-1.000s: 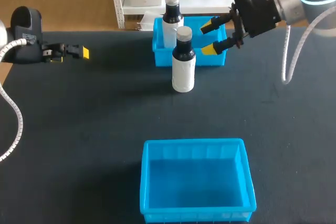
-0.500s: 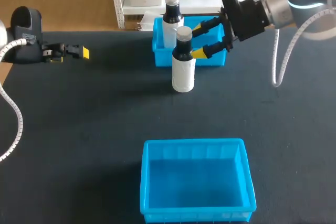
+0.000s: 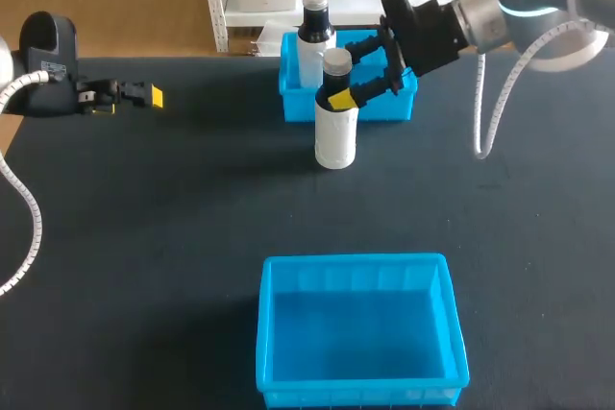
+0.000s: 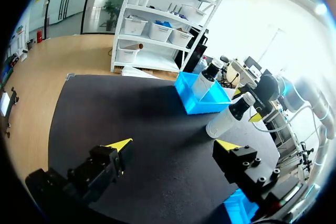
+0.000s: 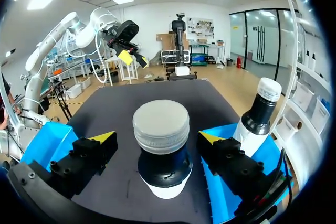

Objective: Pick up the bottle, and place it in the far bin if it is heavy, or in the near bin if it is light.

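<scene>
Standing upright on the black table, just in front of the far blue plastic bin in the upper middle of the head view, the white plastic bottle with a black neck and grey screw cap has not yet been lifted. The right gripper, coming in from the upper right, sits at the level of the bottle's neck with one yellow-tipped finger on each side. In the right wrist view a gap shows between each finger and the neck, so the gripper is spread and holds nothing.

The left gripper hangs over the table at the far left of the head view, well apart from the bottle. Its fingers are wide and empty.

A second white bottle with a black neck and white cap stands inside the far bin, at its left end. The near blue plastic bin, in the lower middle of the frame, has nothing in it.

By my judgement the task is at its first step, with the approach made but the grasp not closed. Closing on the neck, lifting, judging the weight and setting the bottle in the proper bin all remain. Whether it is heavy or light cannot be told from here.
</scene>
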